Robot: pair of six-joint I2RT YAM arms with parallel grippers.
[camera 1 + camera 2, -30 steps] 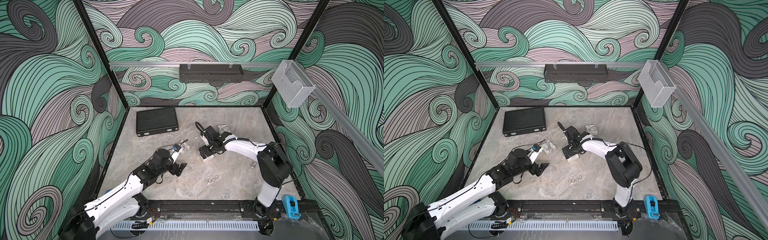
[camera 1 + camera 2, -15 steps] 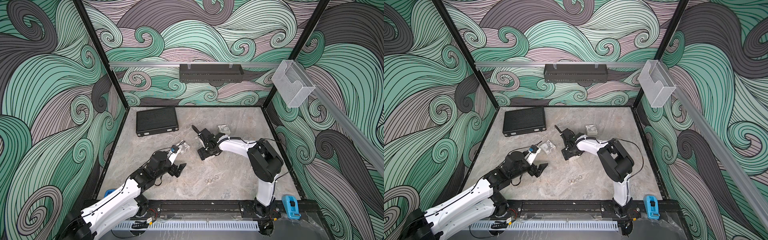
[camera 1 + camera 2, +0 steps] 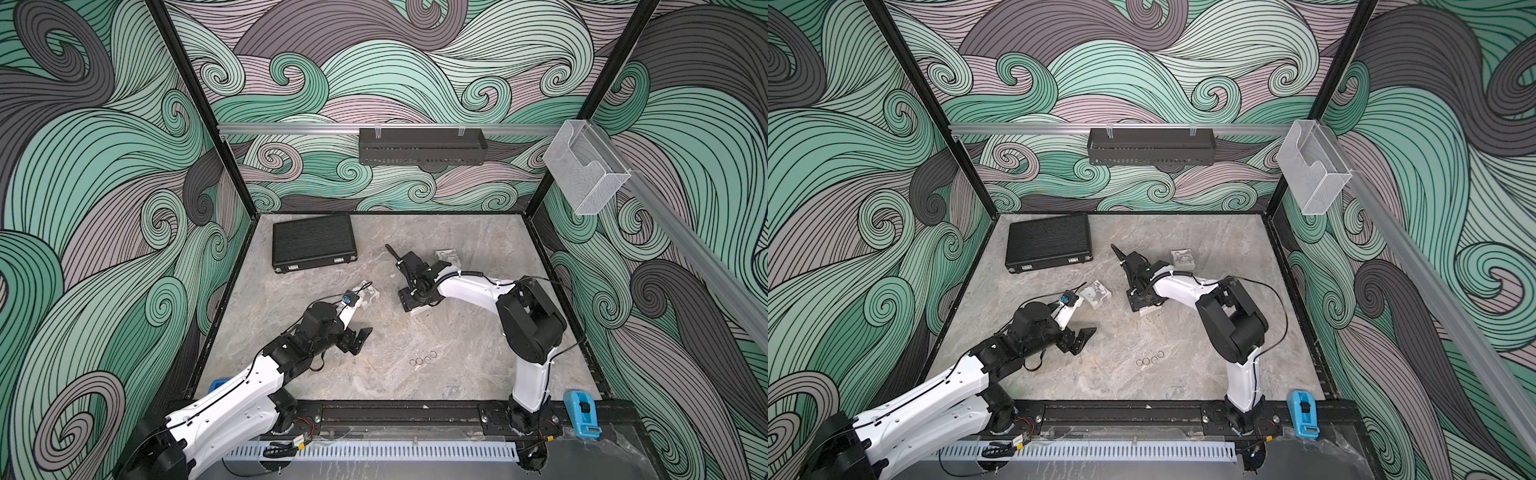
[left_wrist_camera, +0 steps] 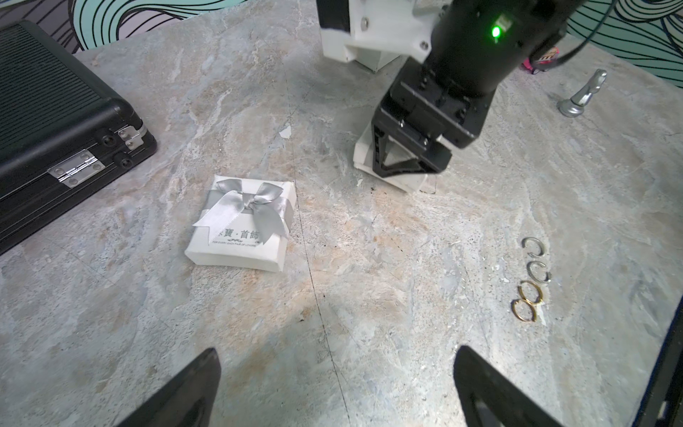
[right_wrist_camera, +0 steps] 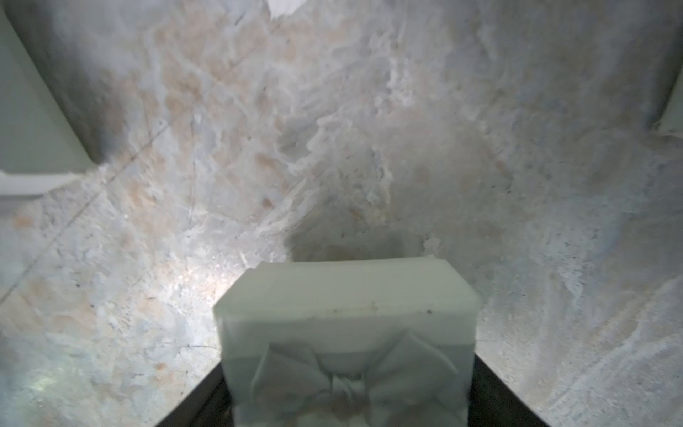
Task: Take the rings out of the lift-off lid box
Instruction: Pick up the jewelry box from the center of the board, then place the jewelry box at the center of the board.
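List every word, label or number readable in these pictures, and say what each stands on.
"寶 · 首飾": on top of the white bow-tied box; the ribbon hides whatever precedes it.
Small Latin line under it, same box: too small to read.
Label on the pink item: too blurred to read.
Second bow-tied box, right wrist view: blurred, no text legible.

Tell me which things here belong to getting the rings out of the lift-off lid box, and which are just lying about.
Job: four rings; white bow box under the right arm.
Lying about: black case; second bow box near the left arm; third bow box at the back; blue tape dispenser; silver metal piece.
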